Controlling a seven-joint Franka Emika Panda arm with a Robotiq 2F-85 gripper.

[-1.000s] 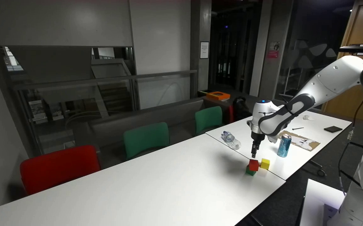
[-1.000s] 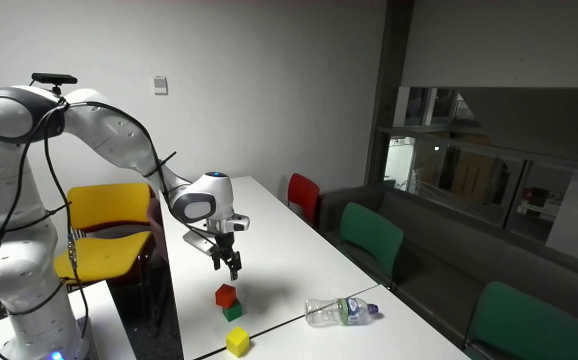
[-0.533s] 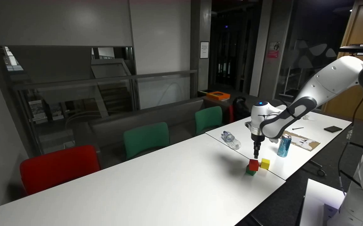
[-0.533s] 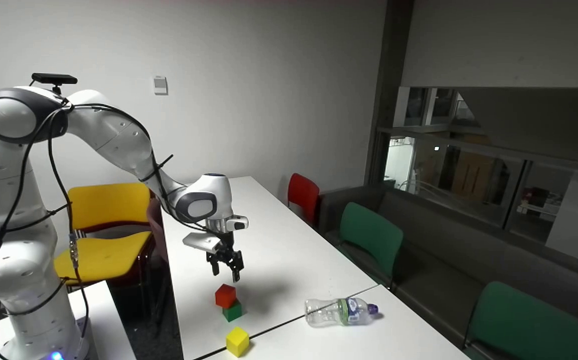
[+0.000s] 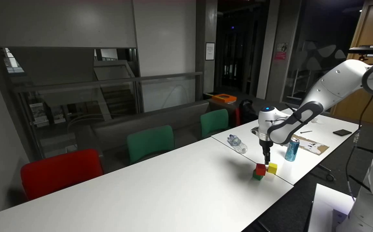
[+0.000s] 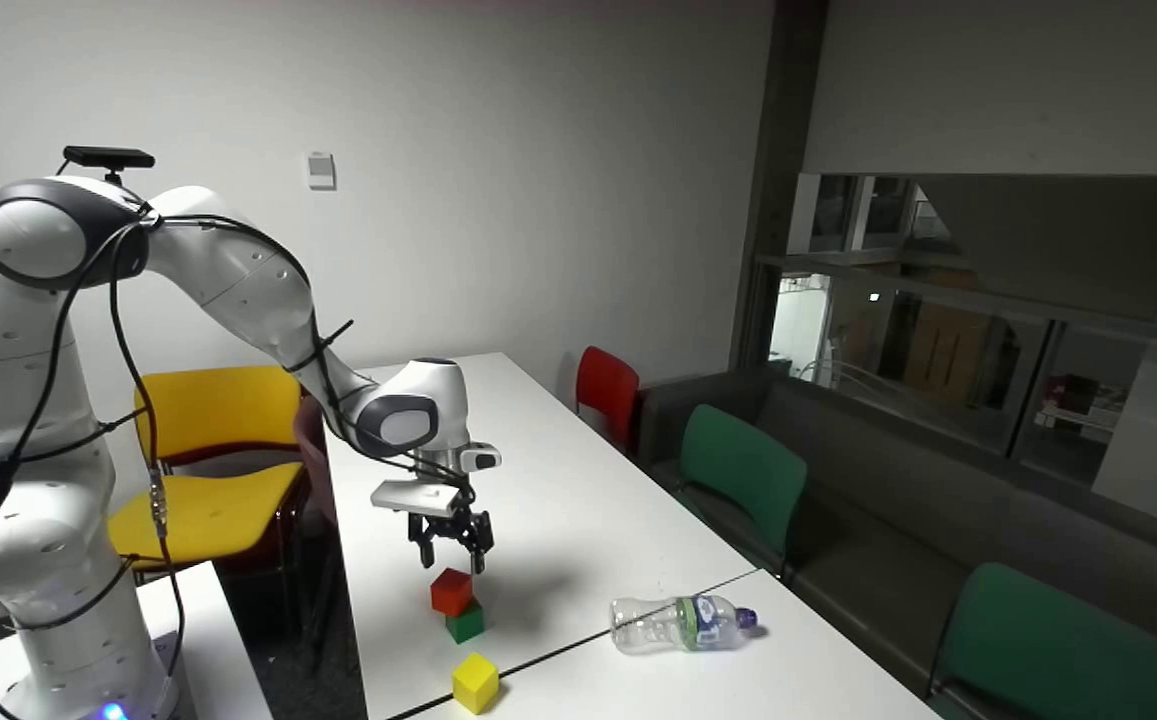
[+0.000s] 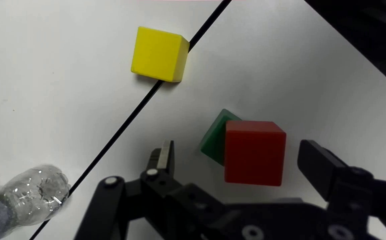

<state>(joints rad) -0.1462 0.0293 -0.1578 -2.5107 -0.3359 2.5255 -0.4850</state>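
While the Robotiq gripper (image 6: 452, 560) hangs with jaws spread wide, the red cube (image 7: 254, 156) sits just below them atop the green cube (image 7: 215, 143), the yellow cube (image 7: 158, 55) lying outside their span.

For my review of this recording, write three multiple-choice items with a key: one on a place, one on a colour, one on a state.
1. What does the red cube rest on?
A) a blue metal can
B) a green cube
C) a clear plastic bottle

2. What colour is the lone cube over the black seam between the white tabletops?
A) blue
B) orange
C) yellow

3. How does the black gripper stand?
A) open
B) fully shut
C) shut on the red cube

Key
1 B: the green cube juts out beneath the red one in the wrist view.
2 C: yellow faces show in all three views.
3 A: in the wrist view its fingers stand apart, with gaps beside the red cube.
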